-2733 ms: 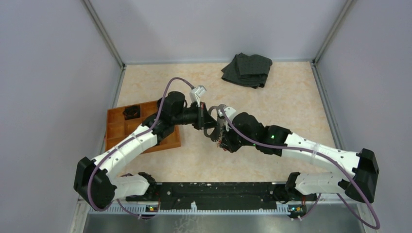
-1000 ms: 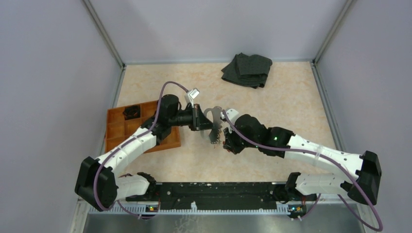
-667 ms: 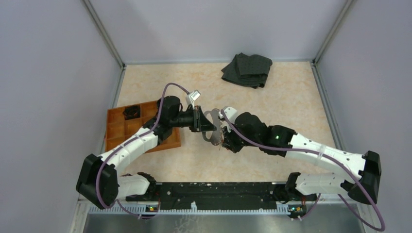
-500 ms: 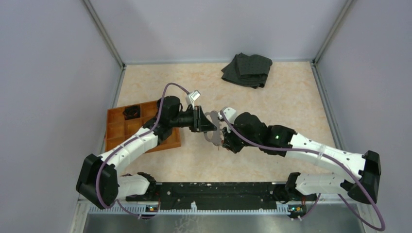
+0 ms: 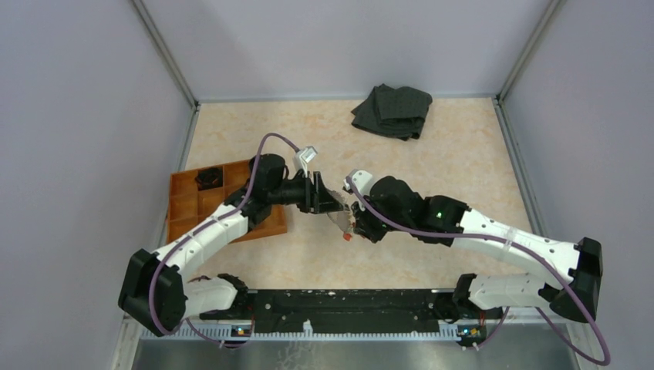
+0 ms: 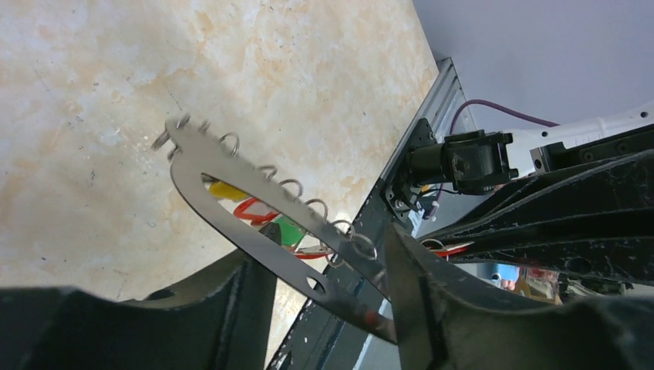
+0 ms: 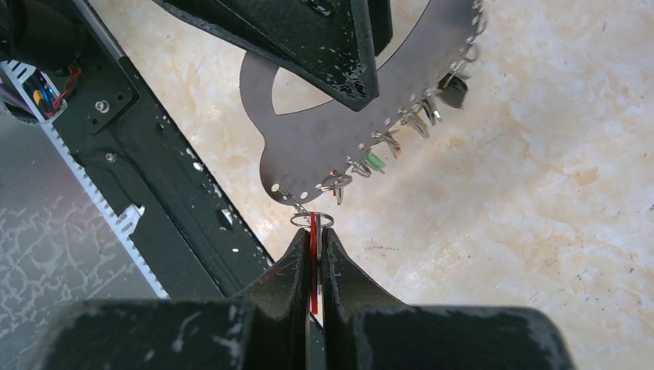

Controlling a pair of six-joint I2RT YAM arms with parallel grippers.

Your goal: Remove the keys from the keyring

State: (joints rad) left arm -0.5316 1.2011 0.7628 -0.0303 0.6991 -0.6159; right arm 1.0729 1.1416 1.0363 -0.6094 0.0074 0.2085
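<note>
The keyring point(image 6: 224, 158) is a flat silvery crescent loop with small split rings along its edge. It passes between the parted fingers of my left gripper point(image 6: 328, 258) and rests against the right-hand finger point(image 6: 416, 301). Yellow, red and green keys point(image 6: 289, 230) hang under it. My right gripper point(image 7: 314, 235) is shut on a red-headed key point(image 7: 314, 262), which is joined to the keyring point(image 7: 308, 154) by a small split ring point(image 7: 312, 220). From above, the two grippers point(image 5: 328, 202) point(image 5: 351, 223) meet over the table's middle, and the keyring point(image 5: 339, 220) shows only as a sliver.
An orange gridded tray point(image 5: 189, 204) lies at the left under the left arm, with a black coiled object in a back cell. A dark folded cloth point(image 5: 393, 110) sits at the back. A black rail point(image 5: 347, 308) runs along the near edge.
My left gripper has opened and let go of the keyring. The keyring has tipped from lying flat to nearly edge-on. The right gripper still grips the red key and has shifted slightly.
</note>
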